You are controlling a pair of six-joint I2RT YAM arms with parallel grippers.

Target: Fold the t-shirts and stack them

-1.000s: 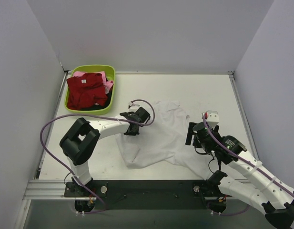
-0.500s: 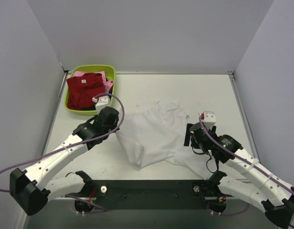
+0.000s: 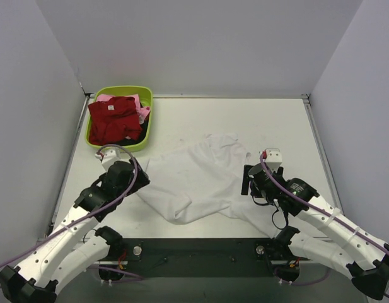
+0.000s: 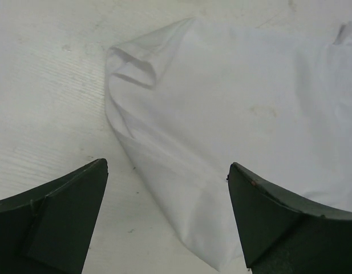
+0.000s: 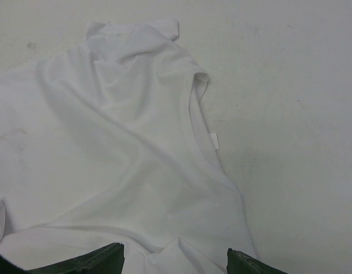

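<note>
The white shirt (image 3: 197, 180) lies rumpled on the table (image 3: 276, 120) between the arms. The left gripper (image 4: 167, 165) hangs over its left edge, jaws wide apart and empty. The right gripper (image 5: 174, 249) is at its collar side, jaws also apart, though I cannot tell whether its tips touch cloth. The red shirt (image 3: 112, 117) and pink shirt (image 3: 104, 98) are heaped in the basin (image 3: 121, 89) at the far left.

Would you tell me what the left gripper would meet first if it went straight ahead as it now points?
Most likely the white shirt, lying right ahead of the open left gripper; depth is unclear.
</note>
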